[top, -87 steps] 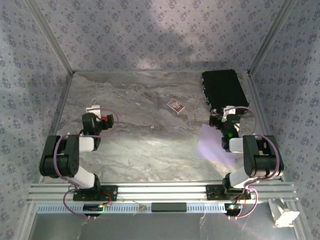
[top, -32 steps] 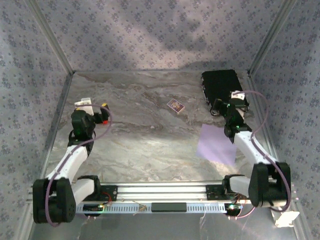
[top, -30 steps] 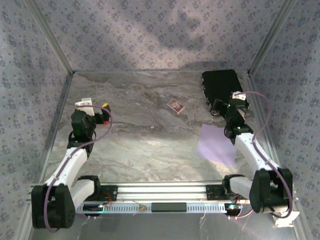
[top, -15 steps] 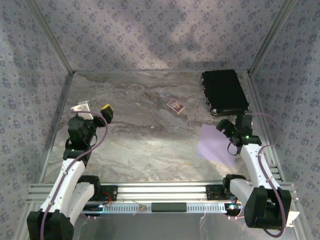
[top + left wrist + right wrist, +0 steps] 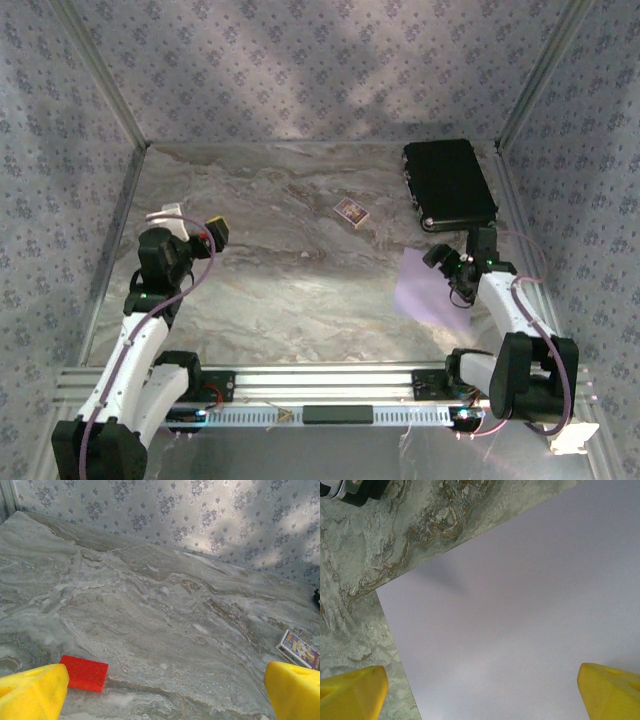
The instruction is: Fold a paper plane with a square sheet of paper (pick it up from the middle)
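Right tool (image 5: 481, 692): yours hangs spread wide, empty, over the pale lilac square paper sheet (image 5: 520, 600).
Left tool (image 5: 162, 692): spread wide, empty.

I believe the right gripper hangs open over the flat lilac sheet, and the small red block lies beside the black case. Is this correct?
Not quite. The red block lies just in front of the open left gripper, far from the black case; the left wrist view shows it. The rest is right: the right gripper hangs open over the flat lilac sheet.
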You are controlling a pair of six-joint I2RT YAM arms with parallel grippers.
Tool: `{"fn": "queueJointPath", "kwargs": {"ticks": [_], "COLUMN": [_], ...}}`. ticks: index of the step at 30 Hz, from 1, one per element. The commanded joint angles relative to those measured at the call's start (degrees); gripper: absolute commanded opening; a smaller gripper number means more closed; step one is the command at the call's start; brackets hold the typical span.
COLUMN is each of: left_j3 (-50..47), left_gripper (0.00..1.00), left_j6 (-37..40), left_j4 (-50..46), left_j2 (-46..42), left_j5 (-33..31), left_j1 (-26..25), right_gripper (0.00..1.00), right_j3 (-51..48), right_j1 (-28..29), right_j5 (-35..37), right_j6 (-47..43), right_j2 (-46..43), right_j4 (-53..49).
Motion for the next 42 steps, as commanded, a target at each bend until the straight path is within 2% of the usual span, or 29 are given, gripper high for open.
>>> {"fn": "queueJointPath", "kwargs": {"ticks": [1, 7, 16, 19, 30, 34, 38, 42], "left_j3": [1.59, 1.95, 3.44, 3.48, 2.44, 2.61, 3.51, 4.94], "left_gripper": [1.0, 1.0, 1.0, 1.0, 1.0, 1.0, 1.0, 1.0], "left_j6": [0.31, -4.2, -8.11, -10.09, -11.08, -10.23, -10.4, -9.18], "left_j4": [-1.53, -2.85, -7.87, -8.67, -5.89, -6.52, -7.96, -10.1], "left_j2": [-0.21, 0.16, 0.22, -0.45, 0.4, -0.19, 0.6, 1.57], "left_j5": [1.46, -1.97, -2.25, -2.69, 5.06, 8.9, 10.62, 9.98], "left_j1": [-0.25, 0.98, 1.43, 1.59, 1.61, 1.6, 1.47, 1.46], "right_gripper": [0.99, 0.99, 0.99, 0.99, 0.99, 0.99, 0.99, 0.99], "right_j3": [0.29, 1.17, 1.55, -0.01, -0.58, 6.52, 8.92, 7.86], "right_j1": [0.2, 1.4, 6.6, 10.62, 31.64, 36.72, 36.52, 32.28], "right_j5": [-0.38, -5.79, -2.04, -1.51, 0.07, 2.73, 4.85, 1.2], "right_j6": [1.13, 0.66, 3.06, 6.21, 24.66, 22.78, 17.89, 12.0], "right_j2": [1.32, 5.87, 10.34, 9.65, 12.67, 14.5, 13.44, 13.49], "right_j4": [0.28, 1.57, 0.33, 1.79, 13.52, 8.58, 4.72, 4.4]}}
